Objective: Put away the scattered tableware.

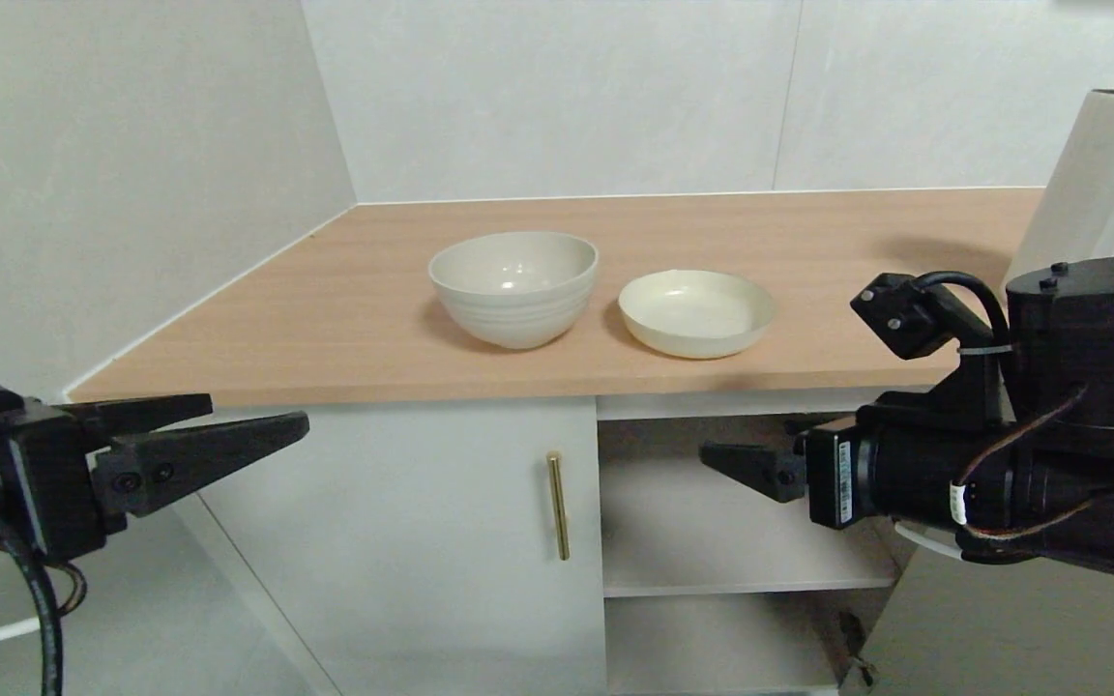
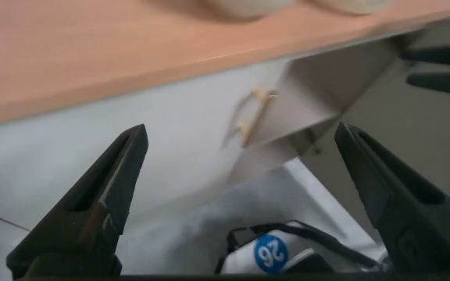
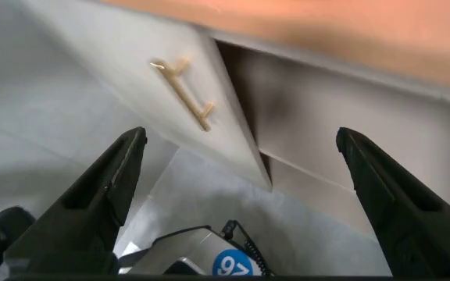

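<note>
A deep white bowl [image 1: 513,287] and a shallow cream dish [image 1: 695,311] stand side by side on the wooden countertop [image 1: 344,319], near its front edge. My left gripper [image 1: 257,414] hangs open below counter level at the left, in front of the cabinet's shut door [image 1: 422,522]; nothing is between its fingers [image 2: 100,203]. My right gripper [image 1: 746,437] is open and empty at the right, level with the open cabinet compartment [image 1: 712,503]. Its fingers [image 3: 92,195] stand wide apart. The bowl's underside [image 2: 241,6] rests wholly on the counter.
The shut door carries a vertical brass handle [image 1: 558,506]. The open compartment holds a bare shelf [image 1: 741,585] with another space below. A tall white ribbed cylinder [image 1: 1113,184] stands at the counter's right end. Walls close off the back and the left.
</note>
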